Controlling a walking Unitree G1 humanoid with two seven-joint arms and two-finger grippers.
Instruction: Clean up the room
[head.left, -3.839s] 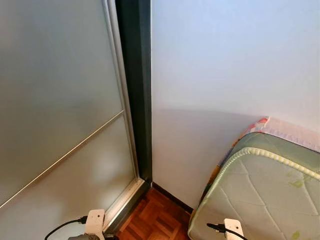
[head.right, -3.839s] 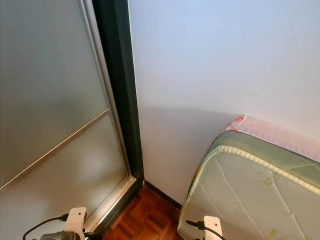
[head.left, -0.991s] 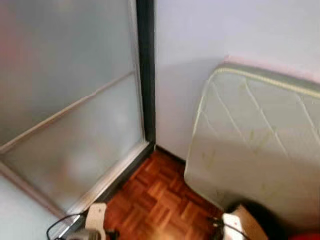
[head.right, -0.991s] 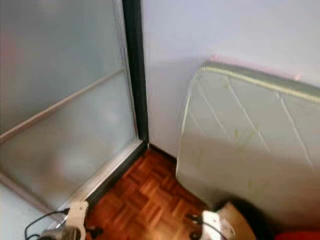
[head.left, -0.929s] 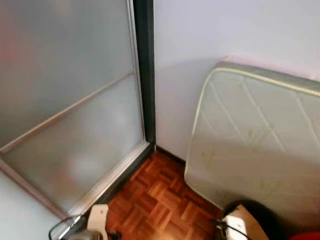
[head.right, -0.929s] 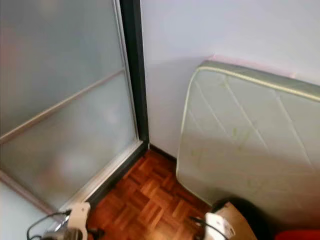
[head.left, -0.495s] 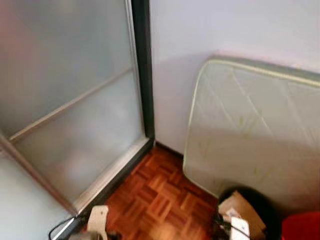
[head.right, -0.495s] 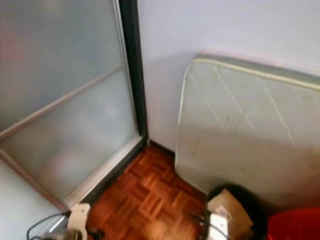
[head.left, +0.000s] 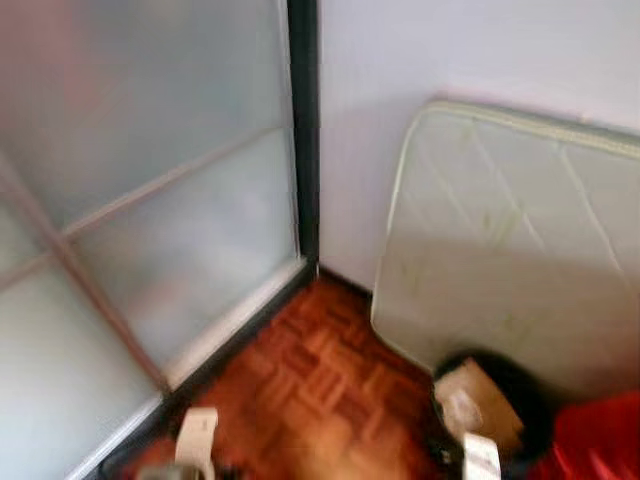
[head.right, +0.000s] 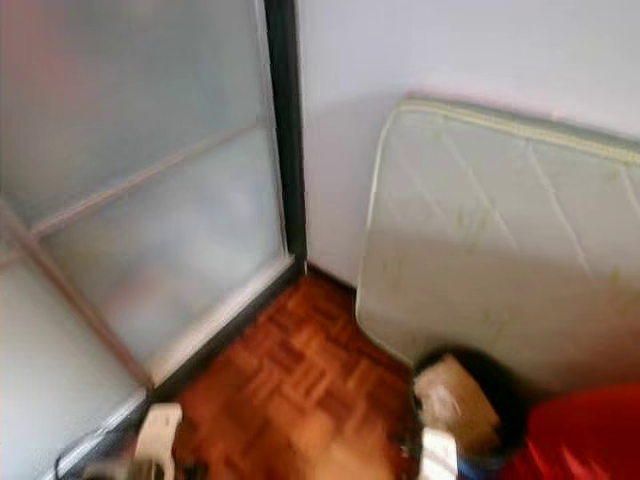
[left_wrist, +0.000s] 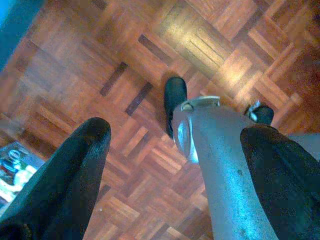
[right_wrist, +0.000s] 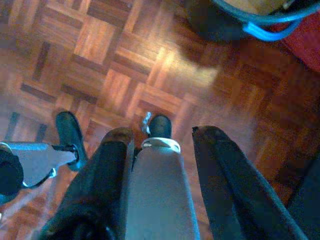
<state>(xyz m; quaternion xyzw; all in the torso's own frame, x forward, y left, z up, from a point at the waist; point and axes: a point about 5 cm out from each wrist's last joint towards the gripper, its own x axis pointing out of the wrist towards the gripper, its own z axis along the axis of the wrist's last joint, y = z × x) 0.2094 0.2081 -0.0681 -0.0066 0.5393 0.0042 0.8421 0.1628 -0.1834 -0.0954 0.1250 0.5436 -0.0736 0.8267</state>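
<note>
Head views motion-blurred, soft daylight; glare patch on parquet floor; wrist views sharper.

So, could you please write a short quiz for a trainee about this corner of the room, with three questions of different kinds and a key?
1. True or false: the mattress lies flat on the parquet floor.
2. Multiple choice: what shows inside the black bucket at the foot of the mattress? A) a brown cardboard piece B) a green bottle C) a white towel
3. Fill in: in the left wrist view, the left gripper hangs over the floor with its fingers ____.

Key
1. False: it stands on edge, leaning against the white wall.
2. A
3. open, holding nothing. The right gripper is open too.
</note>
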